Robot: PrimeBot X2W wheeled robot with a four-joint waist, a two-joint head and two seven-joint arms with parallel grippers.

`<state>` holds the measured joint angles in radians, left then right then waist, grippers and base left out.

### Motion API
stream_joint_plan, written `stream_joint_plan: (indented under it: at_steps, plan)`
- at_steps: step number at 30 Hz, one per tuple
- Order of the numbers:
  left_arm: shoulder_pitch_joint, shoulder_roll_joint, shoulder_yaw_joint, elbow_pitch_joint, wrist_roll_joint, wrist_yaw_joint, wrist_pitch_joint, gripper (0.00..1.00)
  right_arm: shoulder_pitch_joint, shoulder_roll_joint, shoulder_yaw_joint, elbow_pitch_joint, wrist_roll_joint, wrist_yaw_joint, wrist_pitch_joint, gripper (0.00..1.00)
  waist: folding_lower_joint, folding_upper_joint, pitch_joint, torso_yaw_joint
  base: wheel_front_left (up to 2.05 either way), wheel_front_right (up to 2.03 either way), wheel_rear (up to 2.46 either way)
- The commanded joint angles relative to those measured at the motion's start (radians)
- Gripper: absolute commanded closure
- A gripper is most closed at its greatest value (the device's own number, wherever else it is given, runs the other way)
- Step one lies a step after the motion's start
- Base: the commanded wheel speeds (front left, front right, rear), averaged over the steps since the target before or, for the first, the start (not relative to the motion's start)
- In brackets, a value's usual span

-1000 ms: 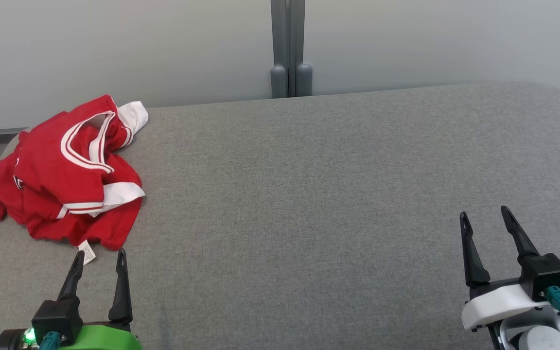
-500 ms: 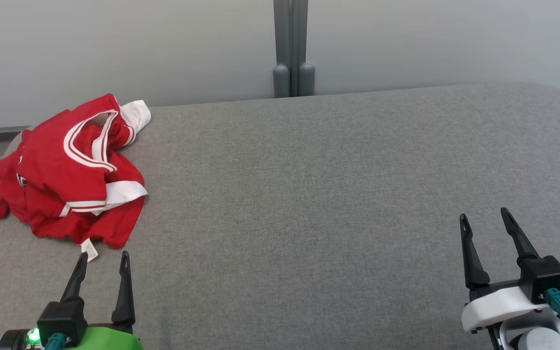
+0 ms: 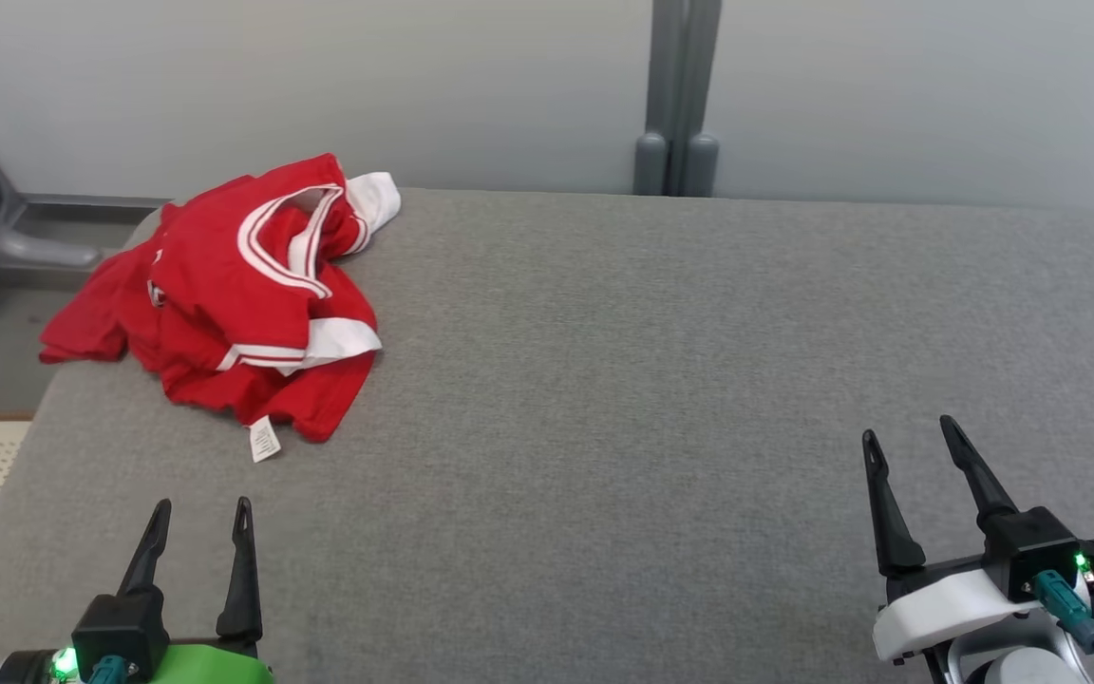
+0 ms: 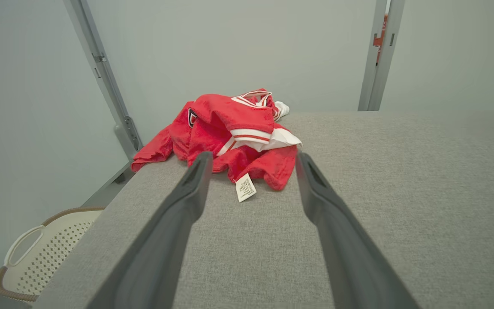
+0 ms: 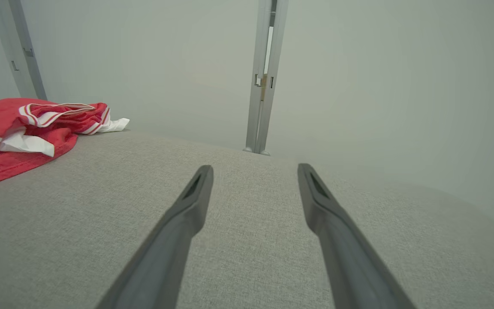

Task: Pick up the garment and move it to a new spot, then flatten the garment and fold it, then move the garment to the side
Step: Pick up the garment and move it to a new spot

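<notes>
- Now my left hand (image 3: 203,503) is over the near left part of the grey table (image 3: 623,380), its two dark fingers spread wide with nothing between them.
- My right hand (image 3: 909,427) is over the near right part of the table, fingers likewise wide apart and empty.
- The red garment (image 3: 243,294), trimmed in white, lies crumpled at the table's far left corner, with one red edge drooping over the left side.
- A small white label (image 3: 264,440) sticks out of the garment's near edge and lies flat on the table, between the heap and my left hand.
- From my left wrist the garment sits straight ahead, clear of my fingertips; from my right wrist it is well off to the left.
- A pale perforated basket (image 4: 41,253) stands on the floor beside the table's left edge.
</notes>
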<state>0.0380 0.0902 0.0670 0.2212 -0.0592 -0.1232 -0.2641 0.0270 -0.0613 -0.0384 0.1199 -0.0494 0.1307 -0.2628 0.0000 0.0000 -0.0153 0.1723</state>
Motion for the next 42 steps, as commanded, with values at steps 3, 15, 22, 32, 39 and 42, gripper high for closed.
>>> stream_joint_plan:
  at_steps: [3,15,22,32,39,42]
  plan:
    - [0.021,0.007,0.012,-0.001,-0.001,-0.003,-0.001,0.00,0.001,0.002,0.017,0.007,0.011,0.000,-0.003,0.00,0.0000,0.0000,-0.014,0.122,0.00,0.00,0.00]
    - [-0.016,0.006,0.022,0.001,-0.026,-0.007,-0.001,0.00,-0.053,0.006,0.081,0.005,0.005,0.000,-0.003,0.00,0.0000,0.0000,0.058,0.165,0.00,0.00,0.00]
    - [-0.359,0.084,-0.140,0.181,-0.222,-0.008,0.067,0.00,-0.197,-0.041,0.123,-0.020,-0.015,0.000,-0.003,0.00,0.0000,0.0000,0.302,0.095,0.00,0.00,0.00]
    - [-0.846,0.258,-0.290,0.375,-0.644,-0.008,0.340,0.00,-0.427,-0.077,0.202,-0.043,-0.030,0.000,-0.003,0.00,0.0000,0.0000,0.633,-0.027,0.00,0.00,0.00]
    - [-0.987,0.312,-0.303,0.510,-0.797,-0.008,0.404,0.00,-0.463,-0.092,0.203,-0.054,-0.028,0.000,-0.003,0.00,0.0000,0.0000,0.706,-0.055,0.00,0.00,0.00]
    - [-1.021,0.316,-0.305,0.581,-0.827,-0.008,0.402,0.00,-0.465,-0.097,0.203,-0.051,-0.027,0.000,-0.003,0.00,0.0000,0.0000,0.704,-0.058,0.00,0.00,0.00]
